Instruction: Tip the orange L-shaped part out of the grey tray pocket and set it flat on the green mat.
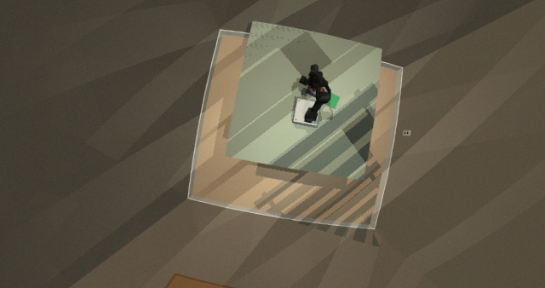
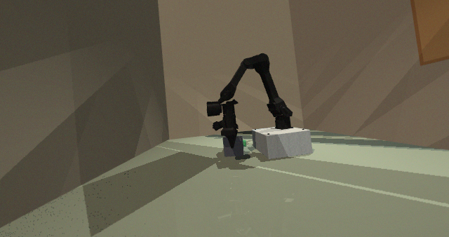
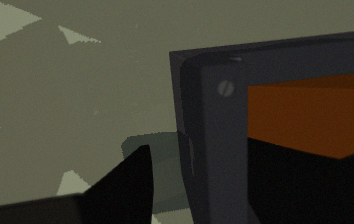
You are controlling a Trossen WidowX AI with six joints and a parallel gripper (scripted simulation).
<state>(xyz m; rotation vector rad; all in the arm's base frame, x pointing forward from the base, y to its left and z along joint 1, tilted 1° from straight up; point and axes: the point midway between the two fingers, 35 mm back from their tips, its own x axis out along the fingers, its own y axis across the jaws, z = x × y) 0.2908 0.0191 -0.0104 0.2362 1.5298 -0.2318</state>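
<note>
The dark grey tray (image 2: 239, 146) (image 3: 223, 130) stands on the table, with its near corner and screw in the wrist view. The orange part (image 3: 303, 112) (image 1: 311, 89) shows inside the tray rim; its far end is outside the wrist view, and I cannot tell whether it lies flat or tilted. My gripper (image 3: 186, 147) (image 2: 231, 146) points down at the tray, partly open, with nothing pinched. One finger is outside the tray wall; the other is over the orange part and hides much of it. Contact cannot be made out. The green mat (image 1: 333, 100) (image 2: 244, 143) lies beside the tray.
The white base block (image 1: 301, 111) (image 2: 289, 144) carries the arm and stands close to the tray. The arm (image 1: 322, 97) (image 2: 236, 79) arches over from it and hides part of the tray from above. Broad shadows cross the pale green table top (image 1: 264, 122).
</note>
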